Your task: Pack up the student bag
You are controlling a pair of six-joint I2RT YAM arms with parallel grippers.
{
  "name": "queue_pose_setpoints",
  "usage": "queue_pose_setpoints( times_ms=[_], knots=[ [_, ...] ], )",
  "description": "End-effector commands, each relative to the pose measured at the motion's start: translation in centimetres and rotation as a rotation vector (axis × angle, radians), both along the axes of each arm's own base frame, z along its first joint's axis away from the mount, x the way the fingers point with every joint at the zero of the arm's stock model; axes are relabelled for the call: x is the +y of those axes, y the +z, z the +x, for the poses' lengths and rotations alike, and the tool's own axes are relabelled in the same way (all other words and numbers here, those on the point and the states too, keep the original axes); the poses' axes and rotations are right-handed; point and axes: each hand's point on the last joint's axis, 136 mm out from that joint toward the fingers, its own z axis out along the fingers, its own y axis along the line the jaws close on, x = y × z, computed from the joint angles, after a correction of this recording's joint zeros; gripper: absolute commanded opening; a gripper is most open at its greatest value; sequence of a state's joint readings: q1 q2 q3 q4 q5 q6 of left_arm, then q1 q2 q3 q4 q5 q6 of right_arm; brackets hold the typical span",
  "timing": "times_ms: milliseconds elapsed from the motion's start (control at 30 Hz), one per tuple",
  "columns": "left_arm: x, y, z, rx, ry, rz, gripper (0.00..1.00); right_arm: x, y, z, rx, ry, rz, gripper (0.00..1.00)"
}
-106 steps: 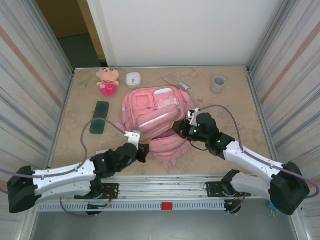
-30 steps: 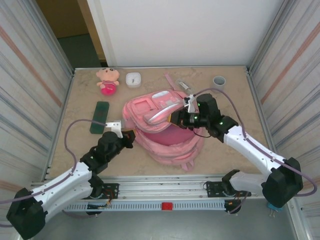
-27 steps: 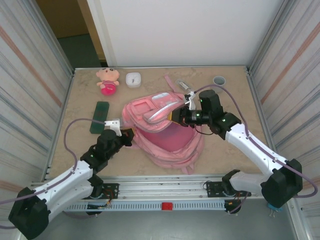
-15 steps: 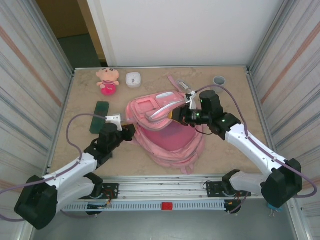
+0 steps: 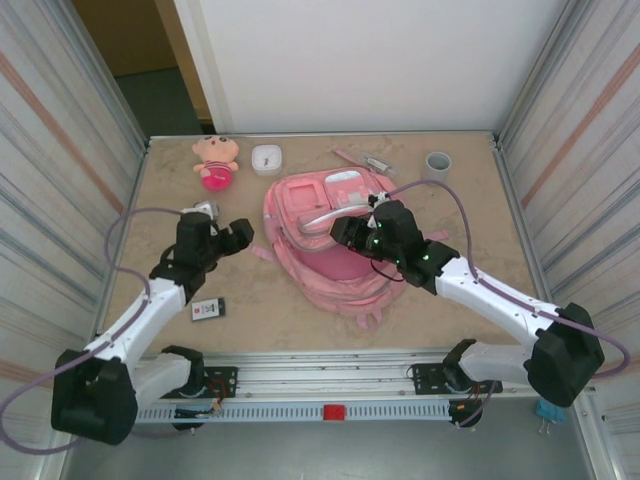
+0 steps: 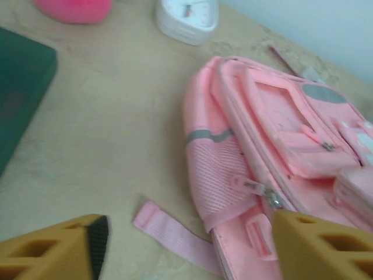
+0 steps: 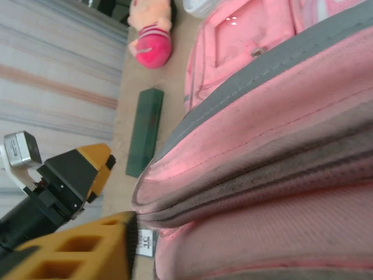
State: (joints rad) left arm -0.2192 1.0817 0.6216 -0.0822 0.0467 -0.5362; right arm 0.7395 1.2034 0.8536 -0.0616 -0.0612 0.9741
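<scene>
Mostly pink student bag (image 5: 300,255), white-trimmed pockets (image 5: 338,186)

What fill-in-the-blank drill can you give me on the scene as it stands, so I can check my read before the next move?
1. The student bag is made of ___ fabric.
2. The left pincer stands ___, with nothing between its fingers.
3. The plush doll lies near the far ___ corner of the table.
4. The flat case beside the bag is dark ___.

Missing words: pink; open; left; green.
</scene>
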Motion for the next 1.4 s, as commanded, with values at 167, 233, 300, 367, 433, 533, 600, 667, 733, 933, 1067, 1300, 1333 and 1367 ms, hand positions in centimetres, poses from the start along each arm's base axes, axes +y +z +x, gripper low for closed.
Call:
queue_pose_setpoints(
  times_ms=[167,233,300,367,433,533,600,667,733,933,1067,1300,1333,1367],
  knots=[
    [3.9,-0.5,0.9,0.213,-0.047,0.123,0.97,-3.7,-0.2,-3.3,-0.036,0.021,-0.2,0.8],
    [5.4,-0.7,1.3,0.26,-0.038,0.184,0.98,-3.8,0.1,-4.3,-0.082,0.075,-0.228,0.82],
    [7.1,-1.1,2.0,0.302,-0.019,0.258,0.99,-4.1,-0.2,-5.0,-0.094,0.11,-0.273,0.82],
    [8.5,-1.5,2.8,0.337,-0.01,0.316,0.99,-4.1,-0.4,-5.4,-0.101,0.153,-0.305,0.83],
    [9.6,-2.3,3.7,0.383,-0.014,0.331,0.99,-3.8,-0.3,-5.9,-0.124,0.209,-0.321,0.83],
    [10.0,-3.5,4.8,0.447,-0.06,0.346,0.99,-2.5,0.1,-6.7,-0.163,0.309,-0.294,0.82],
    [10.8,-4.2,5.6,0.482,-0.066,0.392,0.99,-1.4,0.4,-7.4,-0.199,0.373,-0.269,0.82],
    [11.7,-5.0,6.3,0.515,-0.064,0.435,0.99,-1.1,1.4,-8.0,-0.254,0.397,-0.251,0.82],
    [12.4,-6.1,6.8,0.549,-0.065,0.441,0.99,-0.8,1.3,-8.3,-0.273,0.42,-0.257,0.83],
    [13.1,-8.4,8.4,0.594,-0.079,0.417,0.99,-1.1,0.7,-8.3,-0.28,0.435,-0.309,0.83],
    [12.5,-9.9,9.2,0.621,-0.105,0.382,0.99,-0.6,0.6,-8.5,-0.297,0.468,-0.301,0.8],
    [12.3,-11.5,9.8,0.648,-0.112,0.378,0.98,-0.2,1.1,-8.4,-0.31,0.472,-0.285,0.8],
    [12.5,-11.7,9.8,0.655,-0.113,0.405,0.98,-0.3,1.0,-8.4,-0.31,0.47,-0.287,0.8],
    [12.7,-12.0,9.6,0.673,-0.11,0.449,0.97,-0.3,0.9,-8.4,-0.312,0.471,-0.289,0.81]
  ],
)
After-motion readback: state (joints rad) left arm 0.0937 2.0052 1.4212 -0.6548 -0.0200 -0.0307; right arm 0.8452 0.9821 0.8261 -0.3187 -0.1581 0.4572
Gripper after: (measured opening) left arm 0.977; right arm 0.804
